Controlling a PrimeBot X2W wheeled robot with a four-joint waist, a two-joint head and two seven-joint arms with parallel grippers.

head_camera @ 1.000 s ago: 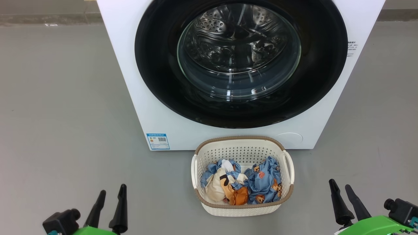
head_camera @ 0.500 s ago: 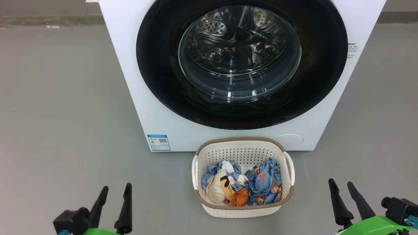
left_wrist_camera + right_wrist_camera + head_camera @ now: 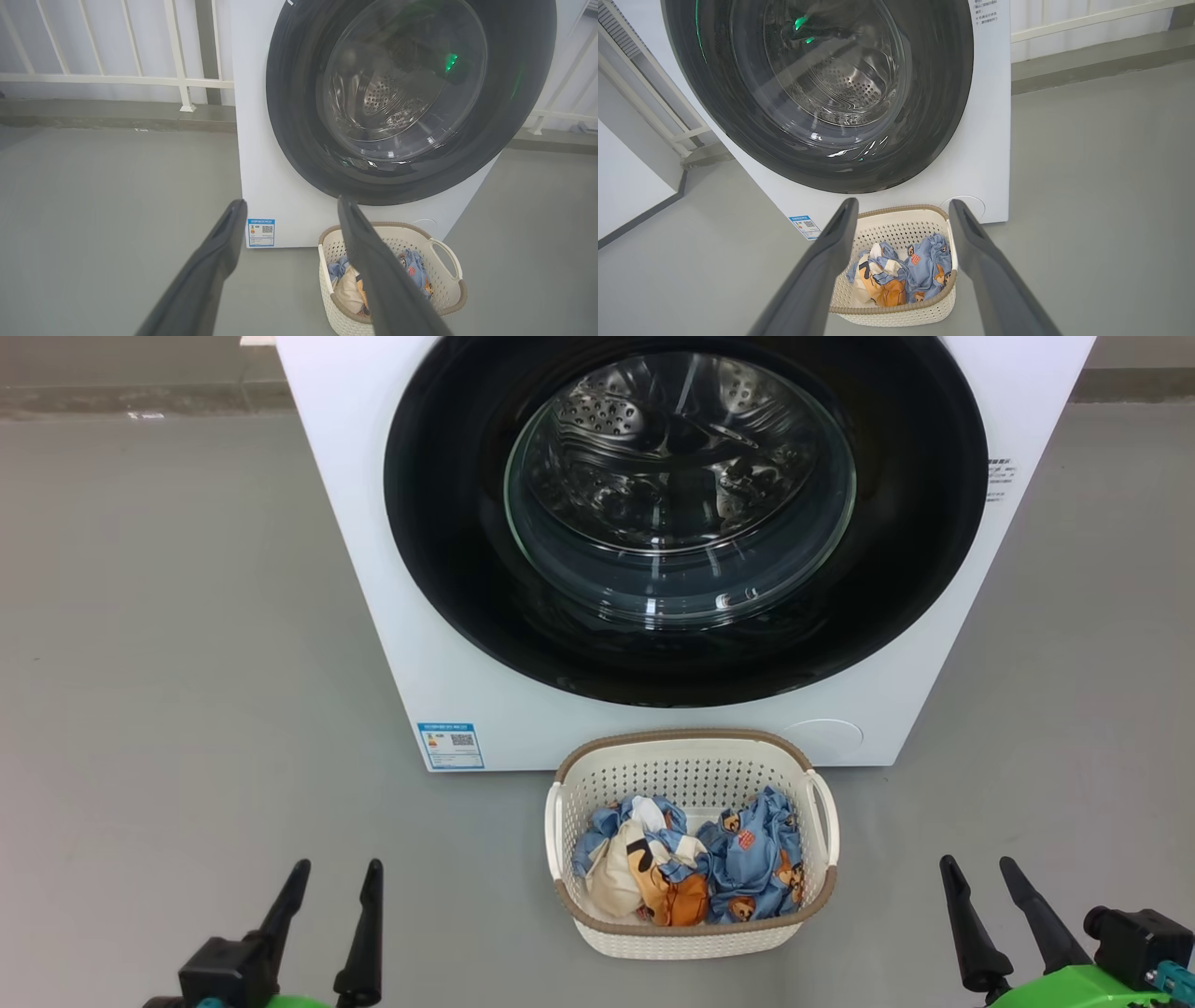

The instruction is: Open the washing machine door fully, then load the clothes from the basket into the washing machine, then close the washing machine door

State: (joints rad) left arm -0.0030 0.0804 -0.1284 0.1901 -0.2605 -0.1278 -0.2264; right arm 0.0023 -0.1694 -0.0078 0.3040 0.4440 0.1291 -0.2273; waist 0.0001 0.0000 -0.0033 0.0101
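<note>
The white washing machine [image 3: 392, 569] carries a glossy black-rimmed door [image 3: 448, 523] and a blue label [image 3: 450, 745], while the cream basket [image 3: 691, 775], brown-rimmed, holds blue bear-print clothes [image 3: 747, 859] on grey floor [image 3: 168, 663].

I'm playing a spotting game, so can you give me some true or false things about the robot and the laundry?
1. The washing machine door is shut. True.
2. The laundry is loaded inside. False: the clothes lie in the basket.
3. The left gripper and the right gripper are both open and hold nothing. True.
4. The basket sits on top of the machine. False: it stands on the floor, right in front of the washing machine.
</note>
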